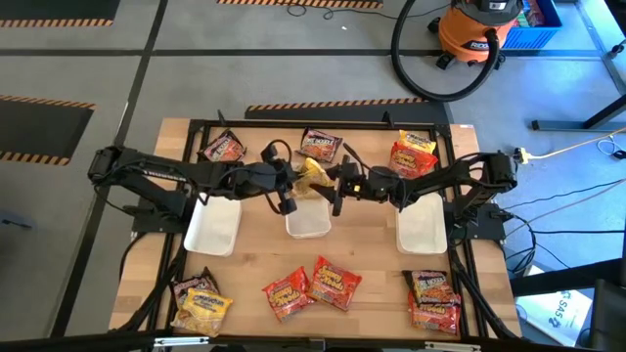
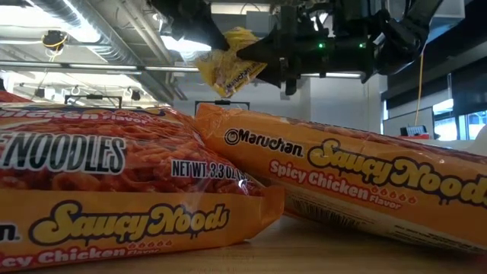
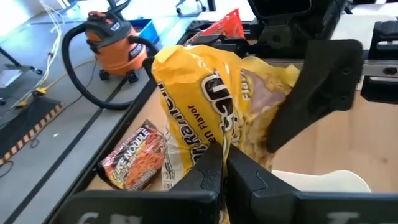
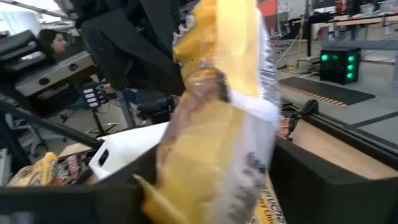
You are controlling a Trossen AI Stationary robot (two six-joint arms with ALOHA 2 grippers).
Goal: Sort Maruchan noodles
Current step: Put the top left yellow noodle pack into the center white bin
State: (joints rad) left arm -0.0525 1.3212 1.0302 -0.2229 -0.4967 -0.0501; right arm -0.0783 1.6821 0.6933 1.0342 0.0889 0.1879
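Observation:
One yellow noodle packet (image 1: 311,174) hangs in the air between both grippers, above the far end of the centre white tray (image 1: 307,225). My left gripper (image 1: 296,182) reaches in from the table's left and is shut on it. My right gripper (image 1: 329,180) comes from the right and its fingers stand on both faces of the packet. The low view shows the packet (image 2: 230,67) tilted, high above the table. Other packets, red-orange, dark and yellow, lie flat along the far edge (image 1: 319,144) and near edge (image 1: 313,286). My left gripper (image 3: 222,171) pinches the yellow packet's end seam (image 3: 214,144) between its two fingers, which are almost together. It comes in at a slant from the table's left. The packet is lifted clear and stands out beyond the fingertips. My right gripper (image 4: 214,186) has the packet's thicker body (image 4: 211,106) between its two fingers, one on each face. One finger (image 3: 311,93) lies across the face turned to the left wrist camera. It comes from the table's right.
Three white trays sit in a row mid-table: left (image 1: 213,227), centre, right (image 1: 421,223). Packets lie at the far left (image 1: 225,149), far right (image 1: 413,156), near left (image 1: 201,305) and near right (image 1: 433,299). An orange vacuum (image 1: 477,31) stands beyond the table. A person (image 4: 53,40) shows in the room.

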